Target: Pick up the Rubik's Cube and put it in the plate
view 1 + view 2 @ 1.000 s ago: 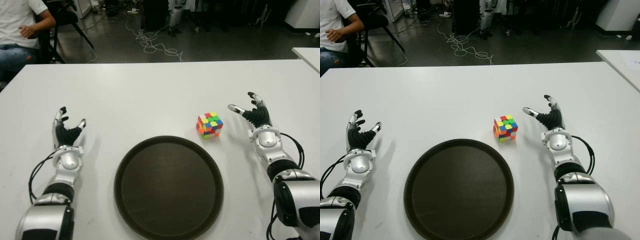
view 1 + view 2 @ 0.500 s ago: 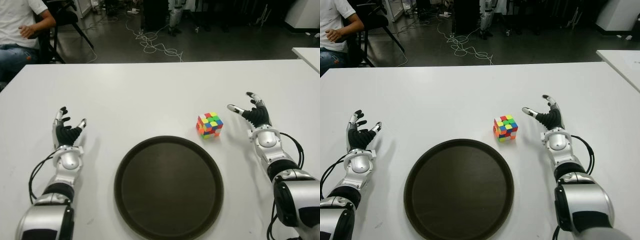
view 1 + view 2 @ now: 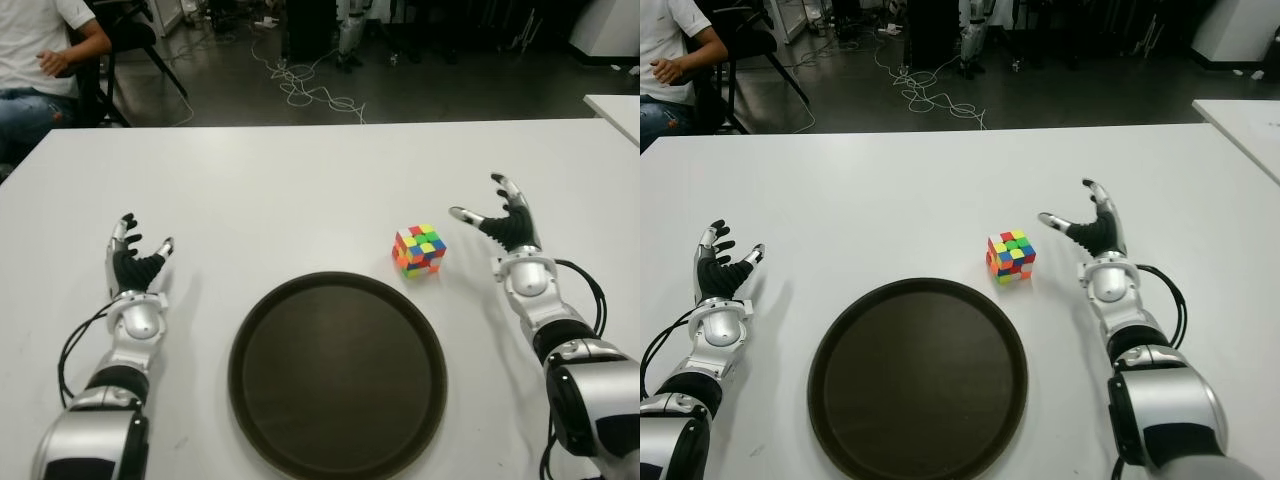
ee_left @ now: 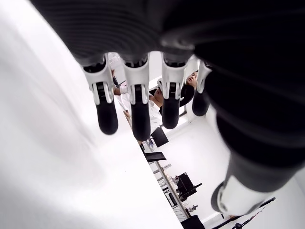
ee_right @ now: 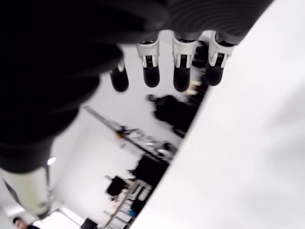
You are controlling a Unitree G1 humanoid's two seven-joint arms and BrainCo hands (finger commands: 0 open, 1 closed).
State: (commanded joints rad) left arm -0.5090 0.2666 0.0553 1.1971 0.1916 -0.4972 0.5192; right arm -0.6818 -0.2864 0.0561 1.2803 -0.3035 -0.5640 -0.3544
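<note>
A multicoloured Rubik's Cube (image 3: 420,249) sits on the white table (image 3: 300,190), just past the far right rim of a round dark plate (image 3: 337,372). My right hand (image 3: 497,221) is a short way to the right of the cube, fingers spread and holding nothing, apart from the cube. The right wrist view shows its straight fingers (image 5: 181,71) over bare table. My left hand (image 3: 135,262) shows far to the left of the plate, fingers spread and empty, as its fingers (image 4: 138,109) in the left wrist view confirm.
A seated person (image 3: 40,60) is beyond the table's far left corner. Cables (image 3: 305,90) lie on the dark floor behind the table. Another white table's corner (image 3: 615,110) shows at the far right.
My right hand has lifted slightly and shifted a little toward the far side and the cube. The cube, the plate and my left hand have not moved.
</note>
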